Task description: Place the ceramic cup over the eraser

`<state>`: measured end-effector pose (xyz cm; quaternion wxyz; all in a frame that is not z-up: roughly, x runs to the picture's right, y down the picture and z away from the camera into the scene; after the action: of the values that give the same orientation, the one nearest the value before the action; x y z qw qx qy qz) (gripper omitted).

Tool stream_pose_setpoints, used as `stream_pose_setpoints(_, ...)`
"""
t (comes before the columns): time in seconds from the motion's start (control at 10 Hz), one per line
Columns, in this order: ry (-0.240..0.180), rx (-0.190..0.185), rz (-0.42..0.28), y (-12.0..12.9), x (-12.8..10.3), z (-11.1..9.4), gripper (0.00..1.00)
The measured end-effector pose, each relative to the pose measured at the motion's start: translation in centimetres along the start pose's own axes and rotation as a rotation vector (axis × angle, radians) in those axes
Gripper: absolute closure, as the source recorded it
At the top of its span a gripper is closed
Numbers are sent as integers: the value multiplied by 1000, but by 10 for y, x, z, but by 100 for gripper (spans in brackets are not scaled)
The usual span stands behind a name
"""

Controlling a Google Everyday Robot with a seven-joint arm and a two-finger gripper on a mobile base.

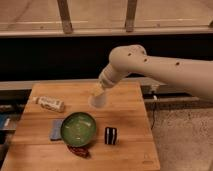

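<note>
The ceramic cup (99,100), small and whitish, hangs from my gripper (96,91) above the wooden table (130,110), tilted with its wider end down. The gripper is shut on the cup's upper part at the end of the cream arm (150,65), which reaches in from the right. The eraser (110,135), a small black block with white stripes, stands on the table below and slightly right of the cup, just right of the green bowl.
A green bowl (78,129) sits at front centre. A flat blue pad (56,129) lies to its left and a dark red object (78,151) in front of it. A white labelled tube (50,103) lies at the left. The table's right edge drops to the floor.
</note>
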<state>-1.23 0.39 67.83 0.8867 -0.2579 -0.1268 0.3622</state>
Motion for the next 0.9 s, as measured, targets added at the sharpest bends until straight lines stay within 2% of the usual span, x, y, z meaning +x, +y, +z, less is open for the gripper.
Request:
stream_pose_setpoints(0.5,-1,95,78,-2,53,-44,100)
stream_pose_setpoints(0.9,42,141,105,17,78,-56,100)
